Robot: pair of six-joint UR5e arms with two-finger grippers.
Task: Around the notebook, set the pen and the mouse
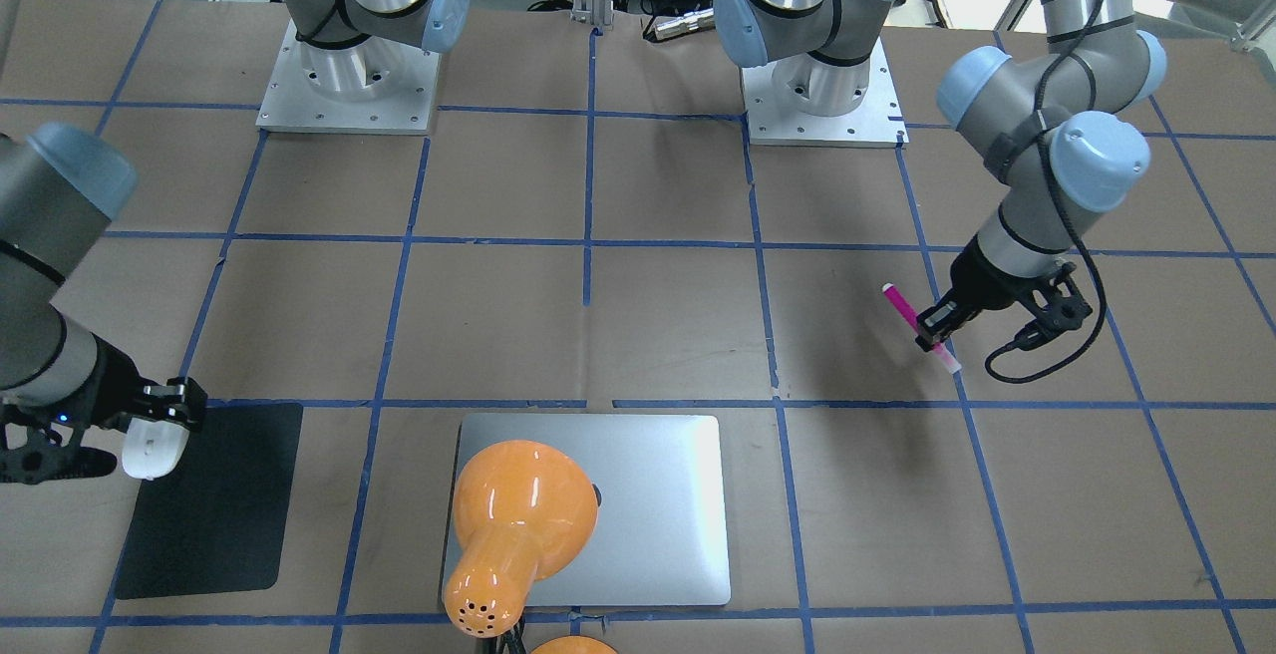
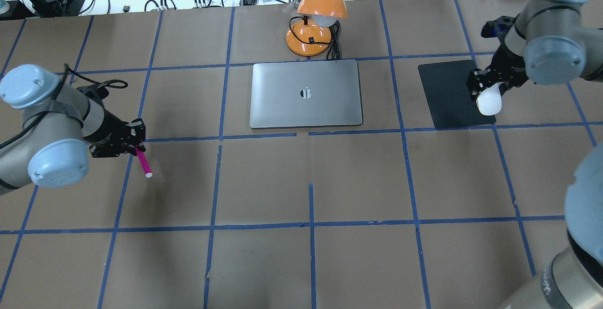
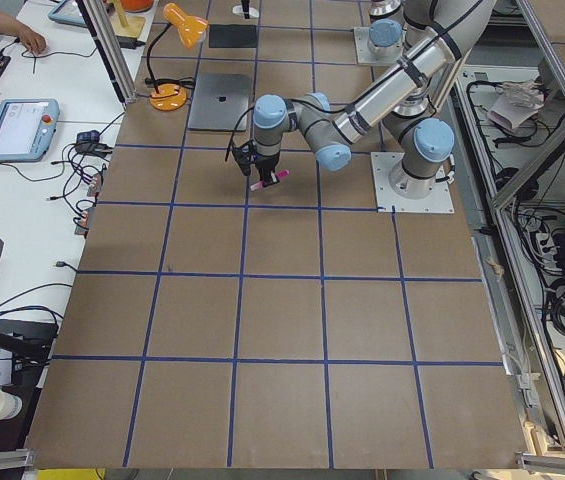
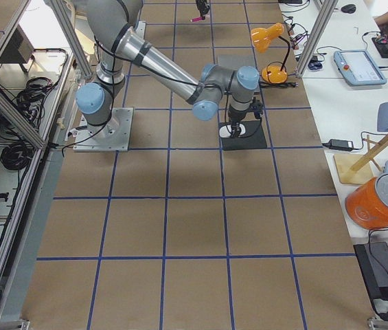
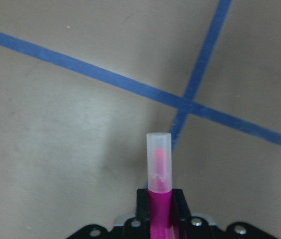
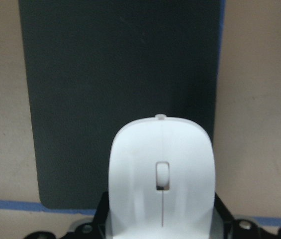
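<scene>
The silver-grey notebook (image 2: 306, 93) lies flat at the far middle of the table, also seen under the lamp head (image 1: 658, 509). My left gripper (image 2: 136, 148) is shut on the magenta pen (image 2: 143, 162), held above the table well left of the notebook; the pen's pale tip (image 5: 158, 159) points sideways over a blue tape crossing. My right gripper (image 2: 487, 93) is shut on the white mouse (image 2: 489, 100), held above the right edge of the black mat (image 2: 450, 93). The wrist view shows the mouse (image 6: 161, 179) over the mat (image 6: 115, 89).
An orange desk lamp (image 2: 316, 19) stands just behind the notebook, its head (image 1: 518, 514) hanging over the notebook's corner. Blue tape lines grid the brown table (image 2: 311, 196). Cables and gear lie beyond the far edge. A person's hand (image 3: 30, 40) rests at a side desk.
</scene>
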